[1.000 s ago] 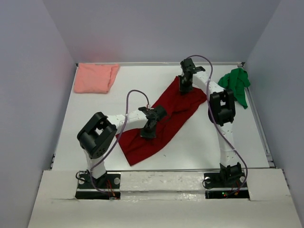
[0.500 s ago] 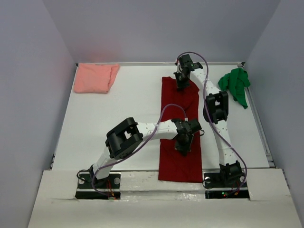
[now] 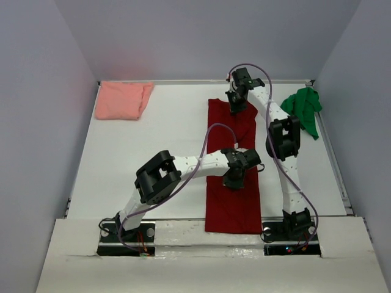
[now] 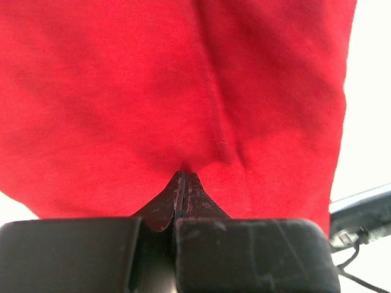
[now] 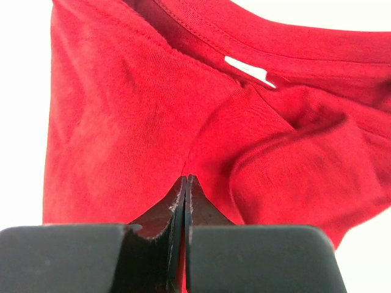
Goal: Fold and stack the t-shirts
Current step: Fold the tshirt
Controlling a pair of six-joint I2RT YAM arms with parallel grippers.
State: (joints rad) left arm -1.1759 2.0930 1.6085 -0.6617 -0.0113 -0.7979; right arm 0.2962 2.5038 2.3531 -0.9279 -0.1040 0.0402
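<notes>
The dark red t-shirt (image 3: 231, 201) lies as a long strip from the back middle of the table to the front edge. My left gripper (image 3: 234, 180) is shut and empty just above its cloth (image 4: 183, 122) near the middle of the strip. My right gripper (image 3: 235, 107) is shut and empty just above the cloth (image 5: 140, 128) at the far end, near the collar with a white label (image 5: 249, 71). The pale salmon pink t-shirt (image 3: 122, 99) lies folded at the back left. The bright green t-shirt (image 3: 303, 110) lies crumpled at the back right.
Purple cables loop over both arms. The raised table rim (image 3: 333, 160) runs along the right side, next to the green shirt. The enclosure walls stand close on the left, back and right.
The red shirt went from a diagonal heap to a straight strip from back to front. My left gripper swung right and nearer with the cloth. My right gripper shifted slightly at the far end.
</notes>
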